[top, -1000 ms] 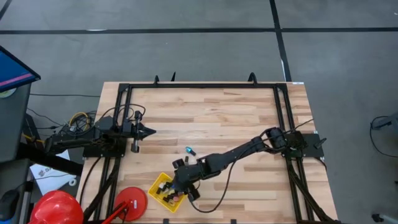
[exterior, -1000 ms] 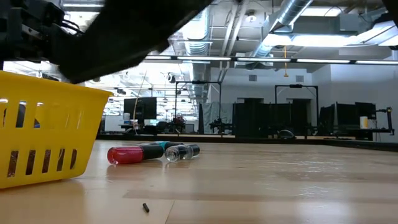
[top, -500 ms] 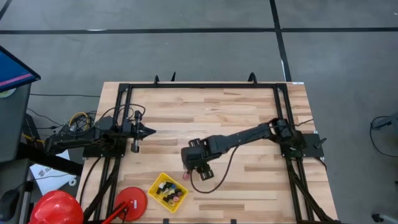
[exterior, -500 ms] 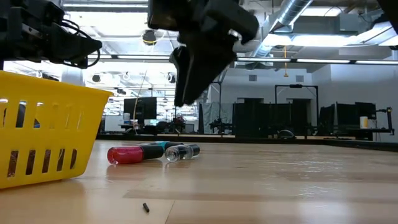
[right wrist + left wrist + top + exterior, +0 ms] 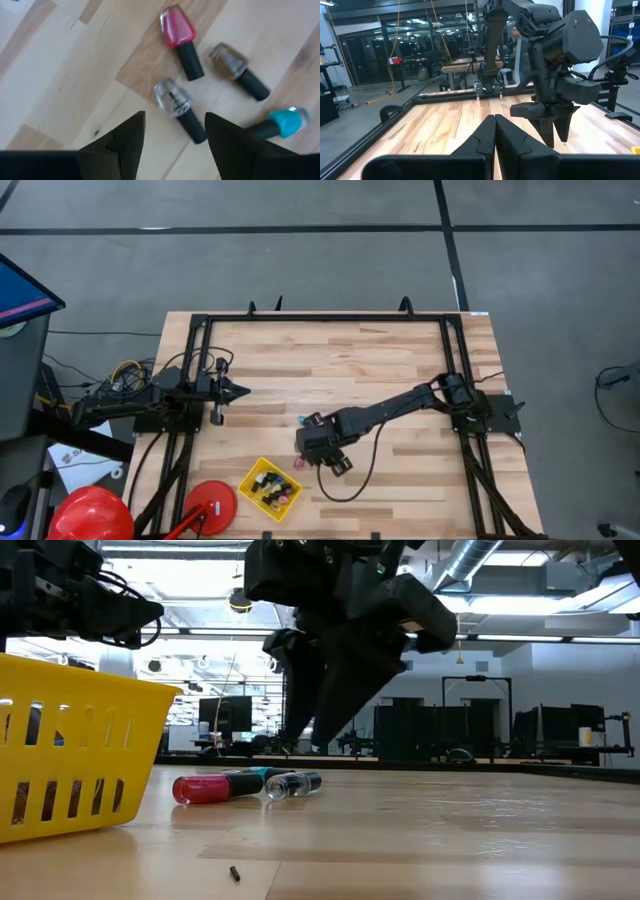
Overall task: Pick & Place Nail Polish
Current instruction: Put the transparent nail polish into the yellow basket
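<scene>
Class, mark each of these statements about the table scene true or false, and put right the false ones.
1. Four nail polish bottles lie on the wood under the right hand. True: a red bottle, a clear bottle, a brownish bottle and a teal bottle.
2. The right hand grips the red bottle. False: its fingers are open and empty, above the bottles.
3. The yellow basket holds several bottles. True.
4. The left hand is over the basket. False: it waits at the table's left side, fingers shut.
5. The four loose bottles stand upright. False: they lie on their sides.
</scene>
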Available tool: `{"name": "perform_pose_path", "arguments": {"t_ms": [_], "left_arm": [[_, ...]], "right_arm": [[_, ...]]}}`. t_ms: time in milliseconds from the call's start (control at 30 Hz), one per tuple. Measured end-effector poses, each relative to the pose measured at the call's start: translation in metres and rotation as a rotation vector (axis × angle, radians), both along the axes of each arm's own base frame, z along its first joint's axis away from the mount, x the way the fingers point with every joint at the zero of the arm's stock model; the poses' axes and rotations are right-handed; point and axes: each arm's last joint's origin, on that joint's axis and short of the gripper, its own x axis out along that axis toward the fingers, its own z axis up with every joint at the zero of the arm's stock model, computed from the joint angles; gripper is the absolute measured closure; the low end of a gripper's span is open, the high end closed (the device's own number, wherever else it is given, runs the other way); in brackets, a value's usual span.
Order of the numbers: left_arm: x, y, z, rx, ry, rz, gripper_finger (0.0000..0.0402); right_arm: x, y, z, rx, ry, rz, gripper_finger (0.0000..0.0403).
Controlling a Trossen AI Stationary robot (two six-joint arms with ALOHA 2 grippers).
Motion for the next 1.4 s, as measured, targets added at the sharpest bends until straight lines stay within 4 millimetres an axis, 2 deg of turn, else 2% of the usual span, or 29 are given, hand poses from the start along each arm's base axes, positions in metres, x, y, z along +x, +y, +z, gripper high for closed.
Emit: {"name": "perform_pose_path", "arguments": {"t_ms": [267, 633, 867, 1067, 1400], "left_arm": [[0.000, 0.000, 0.000, 0.000, 0.000, 0.000, 0.0401], [0.000, 0.000, 0.000, 0.000, 0.000, 0.000, 0.0401], [0.000, 0.000, 0.000, 0.000, 0.000, 0.000, 0.0401], [0.000, 0.000, 0.000, 0.000, 0.000, 0.000, 0.0401], [0.000, 0.000, 0.000, 0.000, 0.000, 0.000, 0.0401]], "right_arm": [[0.003, -0.002, 0.001, -0.027, -0.034, 0.088, 0.0207], [0.008, -0.017, 0.001, -0.032, -0.043, 0.089, 0.0213], [0.007, -0.016, 0.001, -0.032, -0.045, 0.092, 0.0214], [-0.001, -0.018, -0.026, -0.041, -0.026, 0.110, 0.0214], [-0.004, -0.021, -0.035, -0.034, -0.017, 0.081, 0.0222]]}}
